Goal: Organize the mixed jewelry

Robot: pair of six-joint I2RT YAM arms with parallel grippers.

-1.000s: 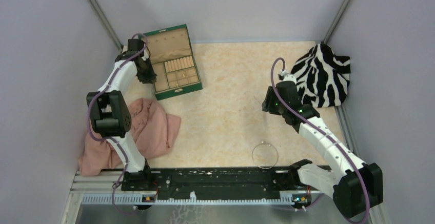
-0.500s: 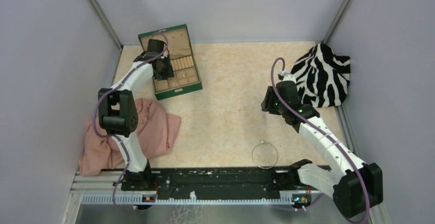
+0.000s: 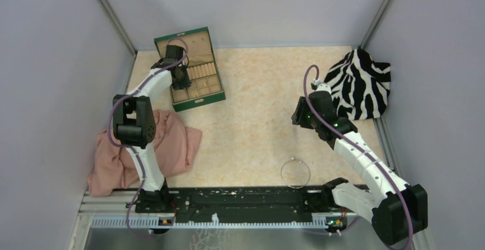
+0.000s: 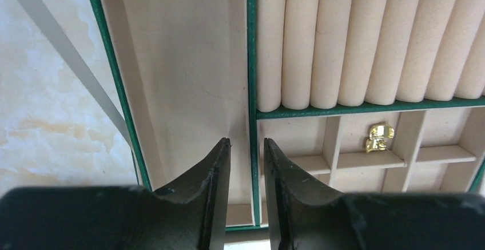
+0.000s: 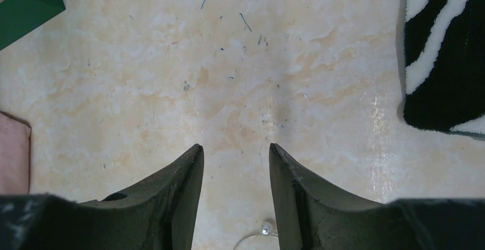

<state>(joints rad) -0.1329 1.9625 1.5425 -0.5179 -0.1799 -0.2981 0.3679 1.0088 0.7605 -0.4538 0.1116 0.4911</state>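
Marbled beige tabletop (image 3: 257,118), grey walls on three sides.

1. Nearest the front rail, the silvery wire hoop (image 3: 295,173) lies flat on the table, apart from both arms.
2. Beyond it, the right gripper (image 5: 235,146) hangs over bare table, fingers spread and nothing between them. Only the hoop's clasp end shows at the lower edge of its wrist view.
3. At the far left, the left gripper (image 4: 247,142) hovers over the green box (image 3: 198,102). Its fingers are parted by a narrow gap and empty, straddling the divider beside the long compartment.
4. Two gold pieces sit in separate small cells.

Judgement: the hoop appears outstanding. For the pick, the right arm should come down upright with one finger inside the ring and one outside, then close gently — thin wire may skid or spring.
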